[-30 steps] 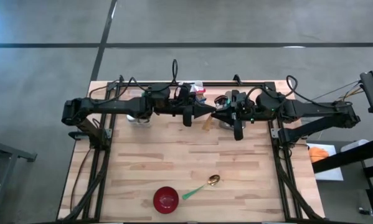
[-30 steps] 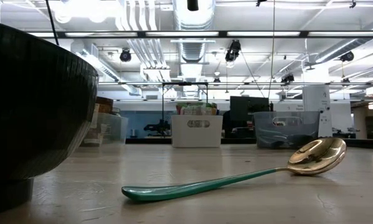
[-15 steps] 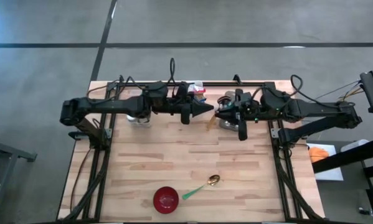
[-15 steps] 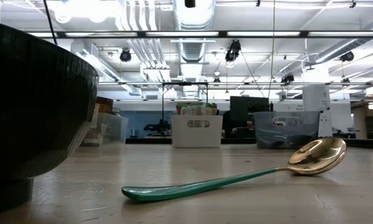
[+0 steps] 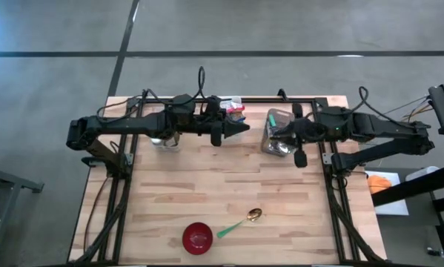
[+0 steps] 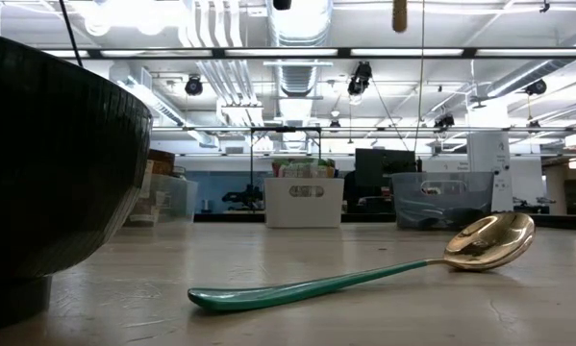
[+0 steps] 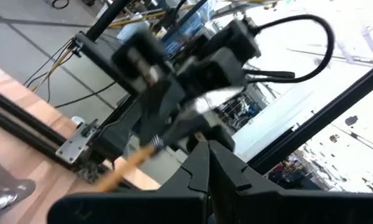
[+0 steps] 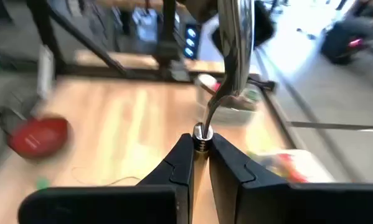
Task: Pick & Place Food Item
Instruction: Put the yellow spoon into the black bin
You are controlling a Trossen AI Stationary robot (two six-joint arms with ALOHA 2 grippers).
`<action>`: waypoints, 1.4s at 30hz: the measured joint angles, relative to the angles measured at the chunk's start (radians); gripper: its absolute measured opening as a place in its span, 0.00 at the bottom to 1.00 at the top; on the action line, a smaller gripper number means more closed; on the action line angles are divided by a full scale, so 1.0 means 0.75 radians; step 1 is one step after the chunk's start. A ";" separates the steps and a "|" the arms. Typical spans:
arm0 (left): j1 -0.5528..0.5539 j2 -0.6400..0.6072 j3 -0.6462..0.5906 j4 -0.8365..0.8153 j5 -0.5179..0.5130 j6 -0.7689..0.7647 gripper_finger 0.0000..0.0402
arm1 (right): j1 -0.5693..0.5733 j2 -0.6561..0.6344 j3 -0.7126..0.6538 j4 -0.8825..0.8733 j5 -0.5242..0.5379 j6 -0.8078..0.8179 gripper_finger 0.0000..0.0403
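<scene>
My right gripper (image 8: 202, 140) is shut on a long utensil with a shiny metal shaft (image 8: 235, 43) and a tan wooden handle (image 7: 131, 163). It is held high over the table's far right, above a clear container (image 5: 276, 130). The handle's tip (image 6: 399, 13) shows at the top of the low view. My left gripper (image 5: 244, 127) is shut and empty, level, high over the far middle. Small coloured packets (image 5: 236, 108) lie at the far edge. I cannot tell which thing is the food item. My right gripper pinches the utensil between its two fingertips at a small metal collar (image 8: 202, 130), where shaft and handle meet. The fingers come from the table's right, slanting slightly down, and lie across the utensil. The utensil is lifted clear of the table, its wooden handle slanting down below the fingers.
A red bowl (image 5: 197, 237) stands near the front edge. Beside it lies a spoon (image 5: 240, 222) with a green handle and a gold bowl, resting on the wood. A clear plastic container with things in it sits under the left arm. The middle of the wooden table (image 5: 207, 185) is bare.
My right gripper has drawn back toward the table's right edge with the utensil, away from my left gripper, and has rolled at the wrist. The tan handle that showed between the two grippers from above no longer shows there. My left gripper has pulled back slightly toward the left.
</scene>
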 joint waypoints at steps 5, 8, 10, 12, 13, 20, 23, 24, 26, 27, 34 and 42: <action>0.000 0.000 0.000 -0.031 0.006 -0.016 0.00 | -0.041 0.045 0.116 -0.215 0.090 -0.393 0.05; 0.000 0.000 0.000 -0.065 0.012 -0.019 0.00 | -0.043 0.066 0.154 -0.225 0.088 -0.658 0.05; 0.000 0.000 0.000 -0.072 0.036 -0.019 0.00 | -0.041 0.082 0.182 -0.228 0.084 -0.827 0.05; 0.000 -0.001 0.000 -0.075 0.051 -0.031 0.00 | -0.038 0.102 0.198 -0.244 0.085 -0.969 0.05; 0.000 -0.002 0.000 -0.077 0.058 -0.041 0.00 | -0.037 0.109 0.201 -0.246 0.087 -1.035 0.05; 0.004 -0.070 -0.001 -0.086 0.080 -0.048 0.00 | -0.036 0.167 0.208 -0.454 0.173 -1.401 0.05; 0.013 -0.119 -0.001 -0.098 0.080 -0.048 0.00 | -0.037 0.199 0.205 -0.543 0.251 -1.508 0.05; 0.013 -0.136 -0.001 -0.103 0.080 -0.045 0.00 | -0.037 0.210 0.205 -0.571 0.278 -1.547 0.05; 0.014 -0.179 -0.001 -0.134 0.080 -0.024 0.00 | -0.037 0.237 0.203 -0.632 0.332 -1.618 0.05; 0.014 -0.203 -0.001 -0.147 0.080 -0.009 0.00 | -0.037 0.253 0.202 -0.658 0.354 -1.647 0.05; 0.014 -0.337 -0.001 -0.272 0.079 0.037 0.00 | -0.066 0.349 0.190 -0.764 0.405 -1.775 0.05; 0.014 -0.418 -0.001 -0.367 0.070 0.102 0.00 | -0.178 0.424 0.115 -0.764 0.404 -1.850 0.05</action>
